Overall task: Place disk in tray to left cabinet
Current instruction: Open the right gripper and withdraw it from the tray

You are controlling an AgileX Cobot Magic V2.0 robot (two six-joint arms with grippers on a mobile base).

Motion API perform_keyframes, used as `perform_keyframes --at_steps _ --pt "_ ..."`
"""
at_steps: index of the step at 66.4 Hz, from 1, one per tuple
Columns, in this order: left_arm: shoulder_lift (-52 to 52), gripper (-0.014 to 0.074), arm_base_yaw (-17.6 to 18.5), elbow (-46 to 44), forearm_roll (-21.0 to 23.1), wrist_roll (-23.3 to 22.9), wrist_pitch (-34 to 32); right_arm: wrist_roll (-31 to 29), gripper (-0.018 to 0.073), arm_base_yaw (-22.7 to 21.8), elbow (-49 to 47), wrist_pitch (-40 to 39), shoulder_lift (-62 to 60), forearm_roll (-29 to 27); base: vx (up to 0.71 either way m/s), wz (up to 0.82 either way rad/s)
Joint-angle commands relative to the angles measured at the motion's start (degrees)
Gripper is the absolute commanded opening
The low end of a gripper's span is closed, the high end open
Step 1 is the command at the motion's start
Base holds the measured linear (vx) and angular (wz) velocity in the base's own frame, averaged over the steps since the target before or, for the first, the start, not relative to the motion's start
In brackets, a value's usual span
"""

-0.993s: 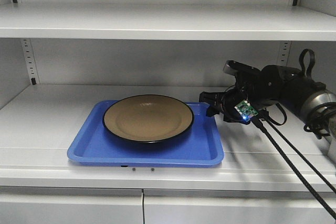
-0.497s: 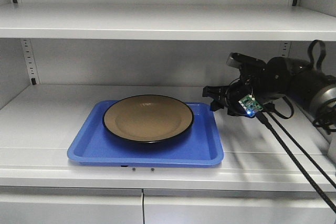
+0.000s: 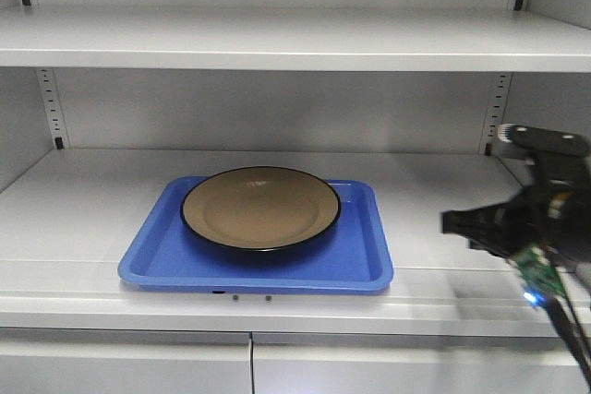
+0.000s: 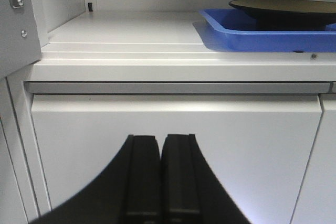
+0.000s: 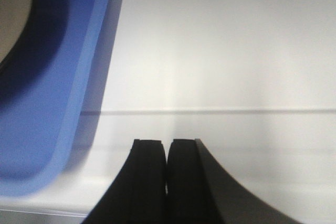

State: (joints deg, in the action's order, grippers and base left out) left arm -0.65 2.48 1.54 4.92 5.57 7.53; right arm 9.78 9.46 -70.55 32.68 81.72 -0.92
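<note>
Two grippers are in your views, and both have their jaws pressed together with nothing between them. On your far left, the left gripper hangs low in front of the lower doors of the left cabinet, below the level of the shelf. On that shelf you see the blue tray lying flat near the front edge, and the disk lies flat inside it, filling most of the tray's width. Moving right, a bare stretch of shelf separates the tray from the right gripper, which hovers well apart from the tray's right edge, blurred in the front view. In your right wrist view, that gripper points over the white shelf with the tray's rim just off to its left.
</note>
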Motion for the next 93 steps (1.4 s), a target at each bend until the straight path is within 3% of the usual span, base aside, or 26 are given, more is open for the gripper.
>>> perform_keyframes --at_steps 1,7,30,45,59,64,71,93 --pt "0.4 -0.0006 0.2 1.2 0.0 -0.4 -4.4 0.3 0.0034 -0.4 4.2 -4.3 -9.4 3.7 0.0 0.0" --pt "0.4 -0.0006 0.2 1.2 0.0 -0.4 -4.4 0.3 -0.0015 -0.4 11.6 -5.6 -17.2 5.5 0.0 0.0" --pt "0.4 -0.0006 0.2 1.2 0.0 -0.4 -4.4 0.3 -0.0005 -0.4 40.3 -22.9 -42.0 10.7 0.0 0.0" --pt "0.4 -0.0006 0.2 1.2 0.0 -0.4 -4.4 0.3 -0.0005 -0.4 55.4 -25.2 -54.9 13.6 0.0 0.0" --pt "0.4 -0.0006 0.2 1.2 0.0 -0.4 -4.4 0.5 -0.0005 -7.2 69.0 -32.7 -70.5 9.7 0.0 0.0" --pt "0.4 -0.0006 0.2 1.2 0.0 -0.4 -4.4 0.5 -0.0005 -7.5 73.8 -35.2 -75.6 9.9 0.0 0.0" --pt "0.3 -0.0006 0.2 1.2 0.0 -0.4 -4.4 0.1 -0.0005 -7.5 73.5 -27.4 -83.2 9.9 0.0 0.0" --pt "0.3 -0.0006 0.2 1.1 0.0 -0.4 -4.5 -0.2 -0.0005 -8.2 73.5 -27.3 -82.1 10.6 0.0 0.0"
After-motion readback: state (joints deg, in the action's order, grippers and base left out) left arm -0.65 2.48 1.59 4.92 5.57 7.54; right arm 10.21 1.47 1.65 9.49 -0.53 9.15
